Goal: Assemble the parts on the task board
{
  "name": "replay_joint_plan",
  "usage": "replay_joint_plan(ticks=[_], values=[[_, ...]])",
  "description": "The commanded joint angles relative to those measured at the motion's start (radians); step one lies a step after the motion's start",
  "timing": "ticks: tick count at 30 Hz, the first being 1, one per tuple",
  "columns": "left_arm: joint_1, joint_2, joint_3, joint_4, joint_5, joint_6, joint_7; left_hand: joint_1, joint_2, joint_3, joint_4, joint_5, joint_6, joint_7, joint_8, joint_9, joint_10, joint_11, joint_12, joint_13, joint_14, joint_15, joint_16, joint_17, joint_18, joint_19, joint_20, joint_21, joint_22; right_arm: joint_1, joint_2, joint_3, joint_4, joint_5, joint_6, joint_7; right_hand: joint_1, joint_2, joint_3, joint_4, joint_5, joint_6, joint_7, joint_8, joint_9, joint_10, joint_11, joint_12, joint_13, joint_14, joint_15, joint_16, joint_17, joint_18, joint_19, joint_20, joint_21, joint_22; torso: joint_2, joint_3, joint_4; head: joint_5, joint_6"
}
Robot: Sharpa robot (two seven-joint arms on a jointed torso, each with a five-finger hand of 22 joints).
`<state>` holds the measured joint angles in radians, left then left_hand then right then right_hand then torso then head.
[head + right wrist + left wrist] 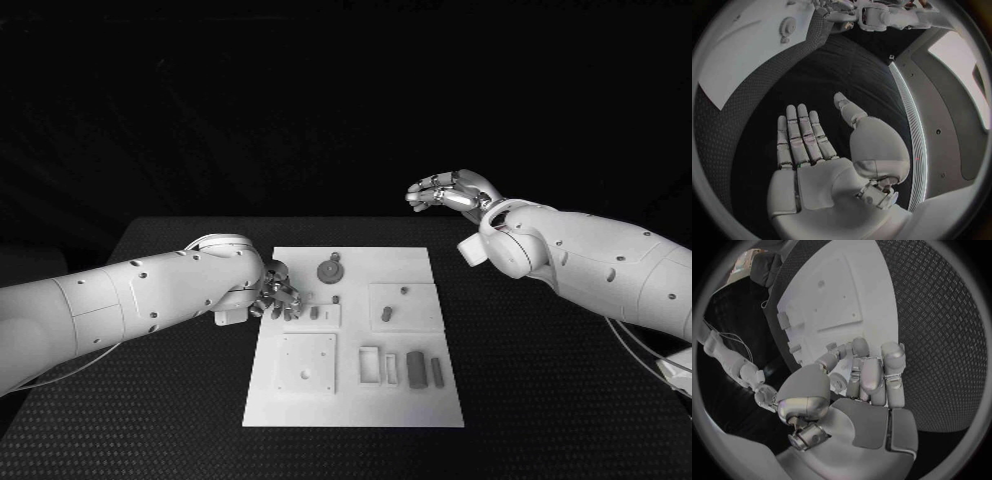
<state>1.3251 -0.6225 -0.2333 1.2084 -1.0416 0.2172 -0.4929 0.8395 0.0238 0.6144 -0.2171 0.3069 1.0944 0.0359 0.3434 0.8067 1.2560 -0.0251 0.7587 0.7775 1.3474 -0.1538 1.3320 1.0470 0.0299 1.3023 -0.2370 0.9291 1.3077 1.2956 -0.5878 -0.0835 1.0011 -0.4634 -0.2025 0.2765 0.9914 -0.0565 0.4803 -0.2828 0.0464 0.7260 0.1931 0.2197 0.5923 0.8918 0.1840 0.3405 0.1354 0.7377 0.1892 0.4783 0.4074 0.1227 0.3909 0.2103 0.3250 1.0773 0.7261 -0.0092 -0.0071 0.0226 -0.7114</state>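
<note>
We take the board (355,400) as our landmark: a white plate lying lengthwise away from us on the table (548,400). Grey parts sit on it: a round one (332,270) near the far edge, a short peg (387,314) right of centre, and long bars (417,368) at the near right, their long axes running near to far. Our left hand (278,297) hangs over the board's left-centre, fingers (891,371) curled down close to small parts (315,312); whether it grasps one we cannot tell. Our right hand (450,190) is raised beyond the board's far right corner, released, fingers (799,131) straight. The left is plainly nearer, so we judge the next move is its own.
</note>
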Motion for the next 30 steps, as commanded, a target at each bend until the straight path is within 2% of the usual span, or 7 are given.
replay_joint_plan(ticks=[1, 11, 13, 30], values=[[-0.005, -0.001, -0.004, -0.010, 0.047, -0.003, -0.005, 0.049, 0.043, 0.017, -0.011, 0.003, 0.027, 0.004, 0.001, 0.002, 0.056, -0.041, -0.006, 0.001, -0.015, -0.016, 0.006, 0.001, 0.085, -0.005, 0.000, 0.003, 0.016, 0.000, 0.001, 0.001, 0.000, -0.005, 0.013, 0.007, 0.001, 0.007, -0.007, 0.001, 0.001, -0.008, 0.033, 0.007, -0.001, 0.009, 0.001, -0.005, -0.002, 0.000, 0.008, -0.004, 0.001, -0.019, -0.007, -0.002, -0.005, 0.001, 0.000, 0.0000, -0.0005, 0.000, 0.000], [-0.005, 0.000, -0.004, -0.015, 0.032, 0.017, 0.000, 0.064, 0.035, 0.018, -0.022, 0.019, 0.038, -0.001, 0.009, 0.018, 0.069, -0.046, 0.001, 0.004, -0.005, -0.019, 0.020, 0.019, 0.082, -0.003, 0.002, 0.007, 0.018, 0.000, 0.001, 0.001, 0.000, -0.005, 0.015, 0.007, 0.001, 0.007, -0.007, 0.001, 0.001, -0.008, 0.033, 0.007, -0.001, 0.009, 0.001, -0.005, -0.002, 0.000, 0.008, -0.004, 0.001, -0.019, -0.007, -0.002, -0.005, 0.001, 0.000, 0.0005, -0.0005, -0.001, -0.002], [-0.005, 0.000, -0.004, -0.016, 0.022, 0.024, 0.000, 0.066, 0.026, 0.013, -0.022, 0.082, 0.041, -0.004, 0.011, 0.034, 0.075, -0.048, 0.002, 0.006, -0.004, -0.020, 0.027, 0.023, 0.080, -0.001, 0.003, 0.011, 0.018, 0.000, 0.002, 0.001, -0.001, -0.005, 0.014, 0.007, 0.001, 0.007, -0.007, 0.001, 0.001, -0.008, 0.033, 0.007, -0.001, 0.009, 0.001, -0.005, -0.002, 0.000, 0.008, -0.004, 0.002, -0.019, -0.007, -0.002, -0.005, 0.001, 0.000, 0.0005, -0.0006, -0.001, -0.002], [-0.005, 0.003, -0.004, -0.015, -0.049, 0.056, 0.015, 0.073, 0.022, 0.009, -0.027, 0.091, 0.043, -0.006, 0.009, 0.044, 0.078, -0.050, 0.002, 0.007, -0.003, -0.022, 0.031, 0.025, 0.079, -0.001, 0.003, 0.013, 0.018, -0.001, 0.002, 0.001, -0.002, -0.005, 0.017, 0.007, 0.001, 0.007, -0.007, 0.001, 0.001, -0.008, 0.033, 0.007, -0.002, 0.009, 0.001, -0.006, -0.004, 0.000, 0.008, -0.005, 0.002, -0.019, -0.007, -0.002, -0.006, 0.002, 0.000, -0.0002, 0.0001, -0.002, -0.003]])
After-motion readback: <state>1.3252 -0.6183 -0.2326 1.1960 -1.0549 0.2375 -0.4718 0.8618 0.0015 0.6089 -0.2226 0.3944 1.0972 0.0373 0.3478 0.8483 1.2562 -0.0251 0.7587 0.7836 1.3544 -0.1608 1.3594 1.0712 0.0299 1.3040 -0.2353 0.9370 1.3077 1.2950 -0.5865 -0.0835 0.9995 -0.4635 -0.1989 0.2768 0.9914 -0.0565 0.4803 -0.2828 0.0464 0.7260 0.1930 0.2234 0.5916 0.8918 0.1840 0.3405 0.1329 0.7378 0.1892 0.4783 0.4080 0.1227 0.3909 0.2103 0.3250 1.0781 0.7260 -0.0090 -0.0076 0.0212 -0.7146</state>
